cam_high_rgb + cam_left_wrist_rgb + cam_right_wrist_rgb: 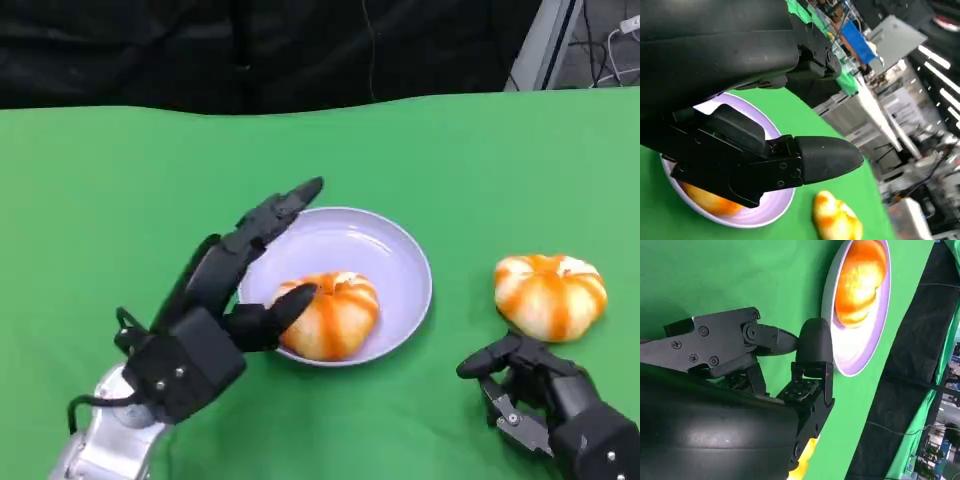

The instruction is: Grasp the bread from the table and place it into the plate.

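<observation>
The green counter (100, 200) spreads wide on every side of the plate (400, 262), with bare cloth between the plate and the counter's far edge and more to the plate's left. There is one plate, pale lilac and round, sitting near the middle of the counter.

There are two breads, both round and orange-striped, with no clear long axis. One bread (335, 312) lies inside the plate, toward its near rim, its striped top facing up. The second bread (550, 293) rests on the counter to the right of the plate, apart from it, top up too.

The left robot hand (235, 290) reaches over the plate's left rim, spread wide, long fingers stretched above the plate; its thumb tip hovers above the plated bread. The right robot hand (545, 395) sits just near of the second bread, fingers loosely curled and holding nothing.
</observation>
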`<state>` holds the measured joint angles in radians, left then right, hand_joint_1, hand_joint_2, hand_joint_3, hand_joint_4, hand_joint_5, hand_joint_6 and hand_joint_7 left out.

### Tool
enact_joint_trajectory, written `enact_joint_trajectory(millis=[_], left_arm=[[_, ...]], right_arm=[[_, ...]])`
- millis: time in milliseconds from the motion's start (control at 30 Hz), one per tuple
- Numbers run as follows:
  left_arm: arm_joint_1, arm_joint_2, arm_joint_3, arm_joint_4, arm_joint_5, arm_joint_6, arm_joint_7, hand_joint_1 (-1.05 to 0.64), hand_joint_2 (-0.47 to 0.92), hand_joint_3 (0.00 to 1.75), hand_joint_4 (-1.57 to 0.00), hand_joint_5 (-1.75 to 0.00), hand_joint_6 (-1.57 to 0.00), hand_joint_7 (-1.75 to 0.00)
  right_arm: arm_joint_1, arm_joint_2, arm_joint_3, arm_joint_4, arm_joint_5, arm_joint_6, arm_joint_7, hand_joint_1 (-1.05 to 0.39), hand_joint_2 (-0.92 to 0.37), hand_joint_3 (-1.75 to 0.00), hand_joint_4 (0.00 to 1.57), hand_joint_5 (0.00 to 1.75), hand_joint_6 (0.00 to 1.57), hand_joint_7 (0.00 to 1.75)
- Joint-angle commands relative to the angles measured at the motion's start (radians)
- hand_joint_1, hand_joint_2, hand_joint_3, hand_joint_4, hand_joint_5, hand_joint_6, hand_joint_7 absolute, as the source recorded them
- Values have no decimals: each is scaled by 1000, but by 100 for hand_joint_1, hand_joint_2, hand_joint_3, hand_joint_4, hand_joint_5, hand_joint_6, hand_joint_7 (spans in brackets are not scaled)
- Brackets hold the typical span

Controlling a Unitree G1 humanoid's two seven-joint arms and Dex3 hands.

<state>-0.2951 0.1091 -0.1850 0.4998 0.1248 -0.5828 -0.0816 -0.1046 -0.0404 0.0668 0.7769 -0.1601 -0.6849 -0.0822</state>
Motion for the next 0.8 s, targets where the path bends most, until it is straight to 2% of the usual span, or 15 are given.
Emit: enact_joint_trajectory(millis=[33,167,333,600,800], left_arm=[[42,-14,59,37,-136,-29,-89,-91,92,70,-35,-4,-35,-3],[66,-37,128,100,-328,-48,-268,-91,92,63,-35,-2,-34,-1],[93,-52,210,166,-449,-63,-412,-91,92,62,-36,-1,-33,0],[153,-67,319,167,-566,-16,-544,-88,92,57,-44,-3,-38,-1],[206,-35,381,137,-619,31,-643,-82,92,52,-46,-2,-39,-1]], right_arm=[[7,-10,-2,33,-3,8,1,-32,-92,-43,68,175,70,129],[2,-11,-3,41,-5,2,-3,-32,-92,-43,68,175,70,129],[-4,-13,-6,48,1,4,2,-31,-92,-42,68,175,70,128],[0,-16,-10,50,9,-5,14,-31,-92,-43,69,175,70,127],[4,-19,-10,36,2,6,7,-31,-92,-43,68,175,71,126]])
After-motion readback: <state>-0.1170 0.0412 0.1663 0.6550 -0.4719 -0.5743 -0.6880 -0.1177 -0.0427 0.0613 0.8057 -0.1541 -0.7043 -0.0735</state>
